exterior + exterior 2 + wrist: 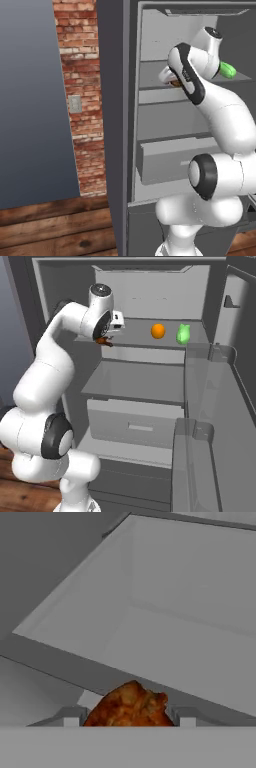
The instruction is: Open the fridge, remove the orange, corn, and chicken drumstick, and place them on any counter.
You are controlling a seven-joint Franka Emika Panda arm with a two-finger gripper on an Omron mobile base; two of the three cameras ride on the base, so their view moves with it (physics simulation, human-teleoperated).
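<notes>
Fridge open. My gripper sits at the upper shelf's left front edge, jaws closed on the chicken drumstick. Orange and corn lie rightward on that shelf, well apart from it.

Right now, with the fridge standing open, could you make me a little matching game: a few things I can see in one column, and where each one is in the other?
Things:
1. orange
2. corn
3. chicken drumstick
4. drawer

Places:
A. between the pincer's two fingertips, at the left end of the upper shelf
B. near the bottom of the fridge, below both shelves
C. middle of the upper shelf
D. right end of the upper shelf

Pairs: 1-C, 2-D, 3-A, 4-B
</notes>
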